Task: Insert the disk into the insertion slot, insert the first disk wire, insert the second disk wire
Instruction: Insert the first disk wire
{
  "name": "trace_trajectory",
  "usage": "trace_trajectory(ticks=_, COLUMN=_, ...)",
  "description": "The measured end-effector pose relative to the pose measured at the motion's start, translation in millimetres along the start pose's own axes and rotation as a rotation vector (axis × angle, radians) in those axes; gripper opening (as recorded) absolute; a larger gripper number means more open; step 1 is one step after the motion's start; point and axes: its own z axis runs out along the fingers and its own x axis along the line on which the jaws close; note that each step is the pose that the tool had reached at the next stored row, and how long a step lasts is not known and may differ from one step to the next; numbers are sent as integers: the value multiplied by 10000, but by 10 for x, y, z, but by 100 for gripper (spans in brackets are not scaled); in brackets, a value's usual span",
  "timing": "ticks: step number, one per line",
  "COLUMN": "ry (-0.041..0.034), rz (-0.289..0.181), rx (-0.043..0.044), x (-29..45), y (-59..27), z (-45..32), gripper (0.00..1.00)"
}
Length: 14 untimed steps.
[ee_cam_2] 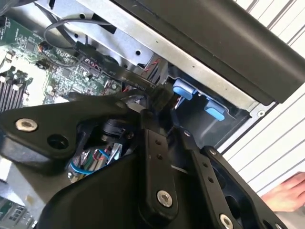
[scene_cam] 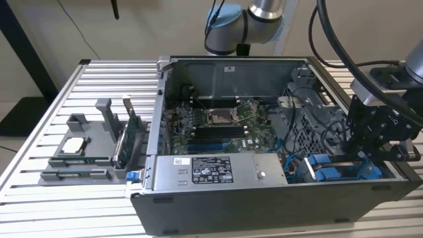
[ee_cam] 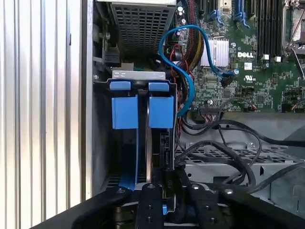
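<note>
The insertion slot (ee_cam: pixel 162 136) is found in the dark grey drive cage (ee_cam: pixel 138 75), under two blue plastic fittings (ee_cam: pixel 160 110), at the corner of the open computer case (scene_cam: pixel 251 208) on the exterior view's right. A thin dark slab, taken to be the disk (ee_cam: pixel 160 164), is seen standing on its edge in that slot. The claw (ee_cam: pixel 167 185) is opening at the slab's near end, one finger on each side. So the first step, putting the disk in, is judged to be done. A wire step is judged to be under way. For the wire's plug to go all the way in, it would have to be kept straight with its socket and pushed softly. Loose black wires (ee_cam: pixel 228 152) and a blue wire (ee_cam: pixel 186 71) are hung just beside the cage and would have to be kept clear. The case is set on a slatted bench (scene_cam: pixel 112 74), and a person's hand (ee_cam_2: pixel 290 191) is seen near it.
</note>
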Motion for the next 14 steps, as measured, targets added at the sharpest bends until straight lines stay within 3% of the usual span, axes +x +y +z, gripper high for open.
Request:
trace_trajectory(ticks=6, ry=9, rz=1, rx=1, x=-7, y=4, z=-87, gripper=26)
trace_trajectory(ticks=14, ry=8, rz=1, rx=0, x=-22, y=13, z=-275, gripper=26)
